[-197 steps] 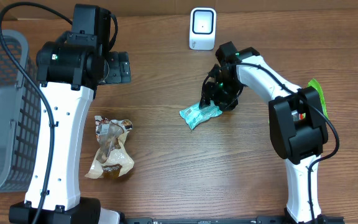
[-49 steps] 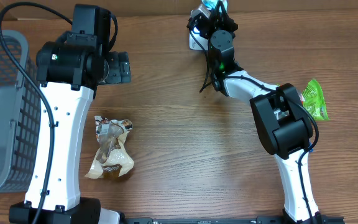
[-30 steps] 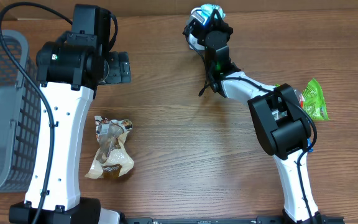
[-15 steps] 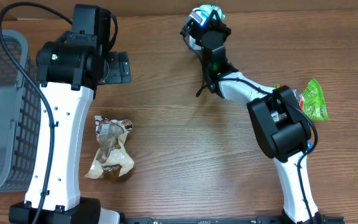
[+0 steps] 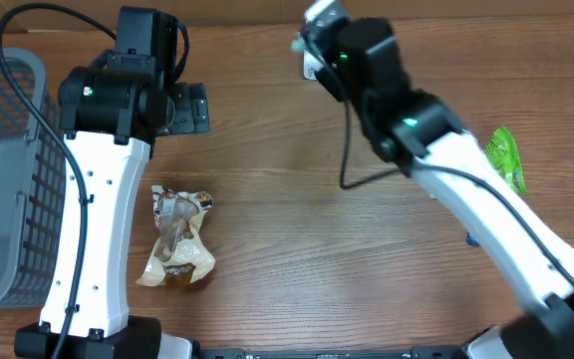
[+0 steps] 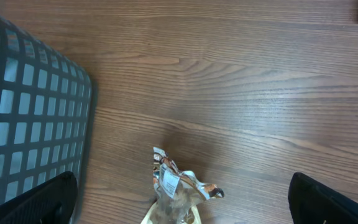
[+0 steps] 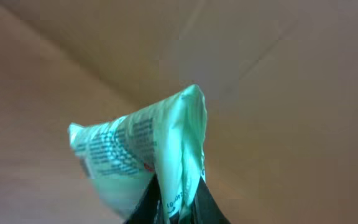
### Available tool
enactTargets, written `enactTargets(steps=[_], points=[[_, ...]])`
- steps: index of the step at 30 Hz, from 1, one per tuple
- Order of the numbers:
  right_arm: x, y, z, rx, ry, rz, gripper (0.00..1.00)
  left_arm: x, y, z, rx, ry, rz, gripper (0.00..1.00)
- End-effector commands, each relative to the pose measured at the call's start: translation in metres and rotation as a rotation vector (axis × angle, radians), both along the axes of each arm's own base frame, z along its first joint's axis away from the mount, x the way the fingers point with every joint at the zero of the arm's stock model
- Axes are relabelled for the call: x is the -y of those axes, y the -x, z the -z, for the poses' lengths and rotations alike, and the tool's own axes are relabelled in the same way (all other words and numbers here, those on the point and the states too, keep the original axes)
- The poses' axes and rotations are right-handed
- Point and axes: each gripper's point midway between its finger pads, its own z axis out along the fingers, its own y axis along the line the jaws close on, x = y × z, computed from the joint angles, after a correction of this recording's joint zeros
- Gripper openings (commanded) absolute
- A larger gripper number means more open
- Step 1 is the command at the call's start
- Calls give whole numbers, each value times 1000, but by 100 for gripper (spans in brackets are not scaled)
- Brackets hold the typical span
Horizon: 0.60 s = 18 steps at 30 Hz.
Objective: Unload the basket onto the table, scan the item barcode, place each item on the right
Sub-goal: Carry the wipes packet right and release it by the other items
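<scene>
Well, my right claw (image 7: pixel 169 210) is clenched on the teal packet (image 7: pixel 143 155), which juts up past the fingertips with its printed face toward my wrist camera and its long axis across the jaws. I hold it high above the counter (image 5: pixel 297 239), by the far edge, roughly over the scanner (image 5: pixel 310 64); only a white sliver of that shows past my arm. My left claw (image 5: pixel 192 108) hangs released, well apart. I judge there is open room toward the near side and to the left and right.
</scene>
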Motion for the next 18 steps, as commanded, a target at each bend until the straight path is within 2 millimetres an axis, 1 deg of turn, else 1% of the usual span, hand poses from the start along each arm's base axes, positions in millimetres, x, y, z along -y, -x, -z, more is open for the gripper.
enactTargets(steps=[1, 3, 6, 8, 12, 15, 18], points=[[-5, 23, 21, -288, -407, 119, 4, -3, 2, -13, 34, -12, 4, 100], [19, 38, 47, -428, -424, 249, 4, -3, 2, -13, 34, -12, 4, 100], [57, 60, 83, -610, -390, 407, 4, -3, 2, -13, 34, -12, 4, 100], [87, 77, 105, -717, -350, 519, 4, -3, 2, -13, 34, -12, 4, 100], [135, 101, 137, -854, -283, 666, 4, -3, 2, -13, 34, -12, 4, 100], [166, 110, 162, -910, -258, 741, 4, -3, 2, -13, 34, -12, 4, 100], [188, 118, 192, -945, -233, 772, 4, -3, 2, -13, 34, -12, 4, 100]])
